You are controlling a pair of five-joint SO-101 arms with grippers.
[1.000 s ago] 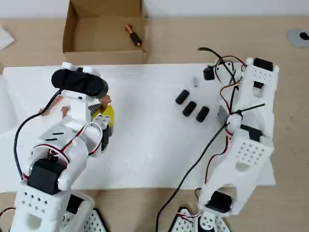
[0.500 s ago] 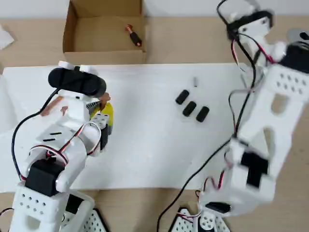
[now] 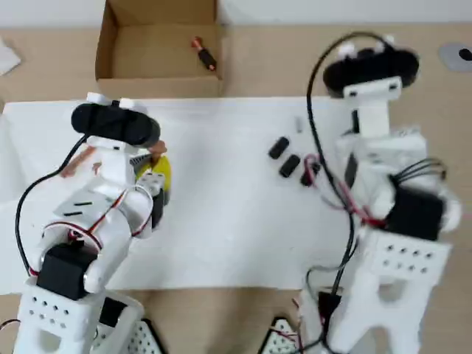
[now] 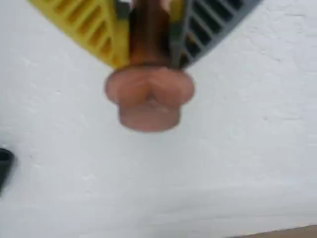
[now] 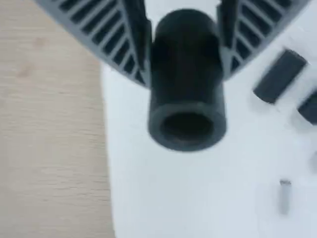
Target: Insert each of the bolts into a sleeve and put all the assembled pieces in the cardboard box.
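Presently, joining bolt and sleeve is judged to be the step in hand. At the far left, the cardboard box (image 3: 107, 51) is seen beyond the white sheet (image 3: 221, 221), with one assembled piece (image 3: 204, 53) already lying inside. The left hand (image 4: 148, 54) is closed on a copper bolt (image 4: 148, 101), gripped by the shank, its head standing out past the fingertips above the sheet. In the middle, three loose sleeves (image 3: 289, 164) lie in a row, with a small grey pin (image 3: 299, 125) near them. To the right, the right hand (image 5: 185, 64) is clamped round a black sleeve (image 5: 187, 106), its open bore facing outward, over the sheet's edge beside the bare tabletop (image 5: 49, 124).

The two axes should be lined up before any push is made. How much shank is free for entry cannot be told, so the bolt may need to be regripped. The meeting is best made slowly, over the sheet and away from the loose sleeves.
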